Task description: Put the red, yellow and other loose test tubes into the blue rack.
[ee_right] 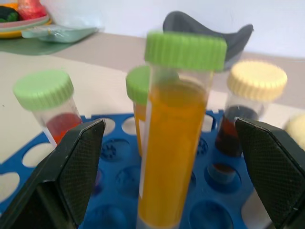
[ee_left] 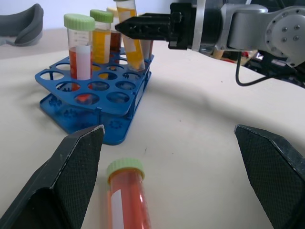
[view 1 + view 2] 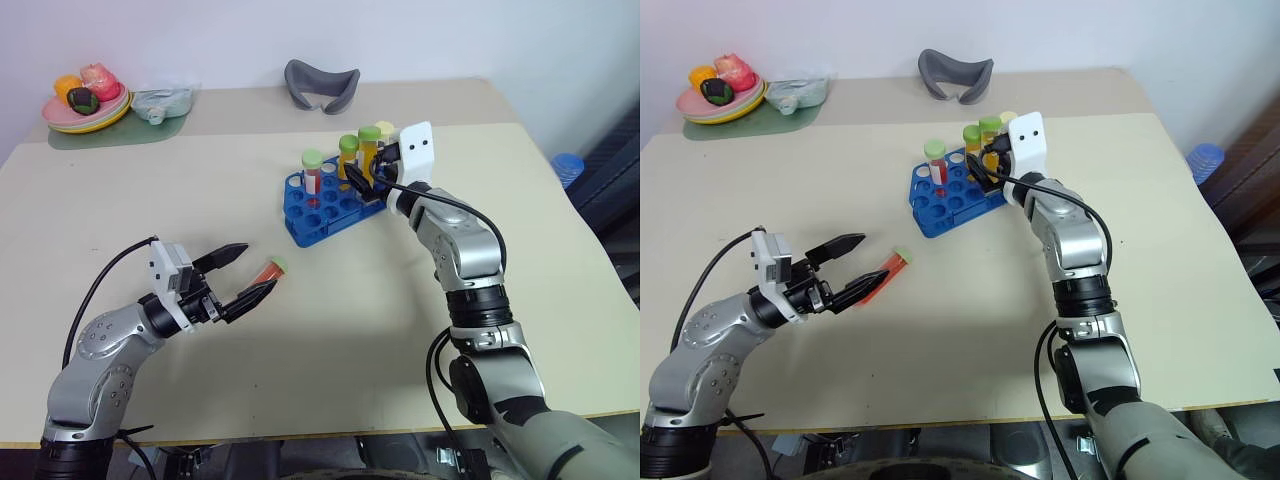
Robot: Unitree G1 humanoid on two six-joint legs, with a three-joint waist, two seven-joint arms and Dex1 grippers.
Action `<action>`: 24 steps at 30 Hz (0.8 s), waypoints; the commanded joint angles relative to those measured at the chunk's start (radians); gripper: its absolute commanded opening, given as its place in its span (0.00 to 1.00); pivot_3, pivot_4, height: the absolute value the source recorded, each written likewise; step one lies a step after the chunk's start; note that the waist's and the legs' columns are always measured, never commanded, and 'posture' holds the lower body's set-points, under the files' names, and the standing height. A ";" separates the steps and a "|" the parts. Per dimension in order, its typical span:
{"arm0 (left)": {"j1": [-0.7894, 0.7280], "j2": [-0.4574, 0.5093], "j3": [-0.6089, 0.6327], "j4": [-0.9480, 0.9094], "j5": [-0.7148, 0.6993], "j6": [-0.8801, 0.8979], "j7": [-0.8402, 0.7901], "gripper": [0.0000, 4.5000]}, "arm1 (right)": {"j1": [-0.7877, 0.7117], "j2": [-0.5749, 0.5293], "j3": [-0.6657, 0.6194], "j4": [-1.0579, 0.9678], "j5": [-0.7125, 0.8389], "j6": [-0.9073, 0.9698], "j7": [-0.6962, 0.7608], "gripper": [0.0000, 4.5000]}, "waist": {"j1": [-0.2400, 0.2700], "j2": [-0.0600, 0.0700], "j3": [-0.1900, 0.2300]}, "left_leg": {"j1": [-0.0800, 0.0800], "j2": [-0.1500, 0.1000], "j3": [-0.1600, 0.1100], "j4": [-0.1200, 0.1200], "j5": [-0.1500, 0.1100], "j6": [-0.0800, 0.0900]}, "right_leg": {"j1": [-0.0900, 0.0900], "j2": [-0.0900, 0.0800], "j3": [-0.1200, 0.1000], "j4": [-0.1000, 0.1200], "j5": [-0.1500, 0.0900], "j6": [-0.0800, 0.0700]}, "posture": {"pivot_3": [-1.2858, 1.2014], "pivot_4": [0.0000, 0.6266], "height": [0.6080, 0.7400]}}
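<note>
Red tube (image 3: 268, 270), light-green cap, lies flat near-left of blue rack (image 3: 300, 222); yellow tube (image 3: 369, 150) upright in rack's far right.

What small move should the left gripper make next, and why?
Probably ease forward and close on the red tube: it lies loose on the table, cap pointing away, between the open left gripper's fingers, while the other tubes already stand in the rack.

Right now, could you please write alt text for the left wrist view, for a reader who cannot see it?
A red tube with a light-green cap lies on the table between the open left tool. Beyond it, a blue rack holds capped tubes, the right tool beside them.
</note>
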 commanded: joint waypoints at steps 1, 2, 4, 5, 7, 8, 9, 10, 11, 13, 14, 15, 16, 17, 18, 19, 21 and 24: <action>0.009 -0.003 0.009 -0.038 0.000 -0.023 0.006 1.00 | -0.032 -0.014 -0.014 -0.009 0.017 -0.005 0.014 0.99 | 0.000 0.000 0.000 | 0.000 0.000 0.000 0.000 0.000 0.000 | 0.000 0.000 0.000 0.000 0.000 0.000 | 0.52 0.24 1.00; 0.010 -0.003 0.009 -0.039 0.000 -0.023 0.006 1.00 | -0.034 -0.016 -0.013 -0.007 0.019 -0.003 0.017 0.99 | 0.000 0.000 0.000 | 0.000 0.000 0.000 0.000 0.000 0.000 | 0.000 0.000 0.000 0.000 0.000 0.000 | 0.52 0.24 1.00; 0.012 -0.003 0.008 -0.040 0.000 -0.023 0.007 1.00 | -0.036 -0.021 -0.011 -0.004 0.021 0.000 0.022 0.87 | 0.000 0.000 0.000 | 0.000 0.000 0.000 0.000 0.000 0.000 | 0.000 0.000 0.000 0.000 0.000 0.000 | 0.52 0.24 1.00; 0.012 -0.002 0.007 -0.040 -0.001 -0.023 0.007 1.00 | -0.036 -0.023 -0.010 -0.003 0.022 0.004 0.024 0.81 | 0.000 0.000 0.000 | 0.000 0.000 0.000 0.000 0.000 0.000 | 0.000 0.000 0.000 0.000 0.000 0.000 | 0.52 0.24 1.00; 0.014 -0.001 0.009 -0.041 -0.003 -0.022 0.007 1.00 | -0.036 -0.026 -0.008 -0.004 0.023 0.007 0.026 0.58 | 0.000 0.000 0.000 | 0.000 0.000 0.000 0.000 0.000 0.000 | 0.000 0.000 0.000 0.000 0.000 0.000 | 0.52 0.24 1.00; 0.014 0.000 0.009 -0.040 -0.002 -0.022 0.007 1.00 | -0.036 -0.027 -0.008 -0.003 0.024 0.008 0.027 0.47 | 0.000 0.000 0.000 | 0.000 0.000 0.000 0.000 0.000 0.000 | 0.000 0.000 0.000 0.000 0.000 0.000 | 0.52 0.24 1.00; 0.014 0.001 0.010 -0.039 -0.003 -0.022 0.006 1.00 | -0.035 -0.028 -0.008 -0.004 0.024 0.011 0.028 0.35 | 0.000 0.000 0.000 | 0.000 0.000 0.000 0.000 0.000 0.000 | 0.000 0.000 0.000 0.000 0.000 0.000 | 0.52 0.24 1.00; 0.012 0.002 0.010 -0.038 -0.004 -0.022 0.006 1.00 | -0.035 -0.029 -0.007 -0.004 0.023 0.012 0.030 0.25 | 0.000 0.000 0.000 | 0.000 0.000 0.000 0.000 0.000 0.000 | 0.000 0.000 0.000 0.000 0.000 0.000 | 0.52 0.24 1.00; 0.011 0.002 0.010 -0.036 -0.004 -0.021 0.006 1.00 | -0.036 -0.031 -0.006 -0.003 0.024 0.014 0.030 0.18 | 0.001 0.000 0.000 | 0.000 0.000 0.000 0.000 0.000 0.000 | 0.000 0.000 0.000 0.000 0.000 0.000 | 0.52 0.24 1.00; 0.011 0.003 0.011 -0.036 -0.005 -0.021 0.006 1.00 | -0.035 -0.034 -0.005 -0.004 0.025 0.016 0.030 0.18 | 0.001 0.000 0.000 | 0.000 0.000 0.000 0.000 0.000 0.000 | 0.000 0.000 0.000 0.000 0.000 0.000 | 0.52 0.24 1.00; 0.011 0.003 0.011 -0.036 -0.006 -0.021 0.005 1.00 | -0.035 -0.035 -0.005 -0.004 0.025 0.016 0.029 0.18 | 0.001 0.000 0.000 | 0.000 0.000 0.000 0.000 0.000 0.000 | 0.000 0.000 0.000 0.000 0.000 0.000 | 0.52 0.24 1.00; 0.010 0.003 0.011 -0.035 -0.005 -0.021 0.005 1.00 | -0.035 -0.035 -0.005 -0.004 0.025 0.015 0.029 0.18 | 0.001 0.000 0.000 | 0.000 0.000 0.000 0.000 0.000 0.000 | 0.000 0.000 0.000 0.000 0.000 0.000 | 0.52 0.24 1.00; 0.011 0.003 0.011 -0.036 -0.006 -0.021 0.005 1.00 | -0.034 -0.035 -0.008 -0.006 0.025 0.015 0.026 0.18 | 0.001 0.000 0.000 | 0.000 0.000 0.000 0.000 0.000 0.000 | 0.000 0.000 0.000 0.000 0.000 0.000 | 0.52 0.24 1.00; 0.011 0.003 0.011 -0.036 -0.006 -0.021 0.005 1.00 | -0.033 -0.034 -0.011 -0.009 0.027 0.013 0.022 0.18 | 0.001 0.000 0.000 | 0.000 0.000 0.000 0.000 0.000 0.000 | 0.000 0.000 0.000 0.000 0.000 0.000 | 0.52 0.24 1.00; 0.011 0.003 0.011 -0.035 -0.006 -0.020 0.005 1.00 | -0.031 -0.032 -0.014 -0.010 0.028 0.010 0.019 0.18 | 0.001 0.000 0.000 | 0.000 0.000 0.000 0.000 0.000 0.000 | 0.000 0.000 0.000 0.000 0.000 0.000 | 0.52 0.24 1.00; 0.012 0.003 0.012 -0.036 -0.007 -0.020 0.005 1.00 | -0.028 -0.030 -0.018 -0.013 0.030 0.005 0.015 0.18 | 0.001 0.000 0.000 | 0.000 0.000 0.000 0.000 0.000 0.000 | 0.000 0.000 0.000 0.000 0.000 0.000 | 0.52 0.24 1.00; 0.012 0.003 0.013 -0.036 -0.008 -0.020 0.004 1.00 | -0.017 -0.019 -0.036 -0.022 0.042 -0.009 0.001 0.18 | 0.001 0.000 0.000 | 0.000 0.000 0.000 0.000 0.000 0.000 | 0.000 0.000 0.000 0.000 0.000 0.000 | 0.52 0.24 1.00; 0.010 0.004 0.013 -0.034 -0.009 -0.019 0.004 1.00 | 0.007 -0.001 -0.063 -0.031 0.062 -0.060 -0.012 0.18 | 0.001 0.000 0.000 | 0.000 0.000 0.000 0.000 0.000 0.000 | 0.000 0.000 0.000 -0.001 0.000 0.000 | 0.52 0.24 1.00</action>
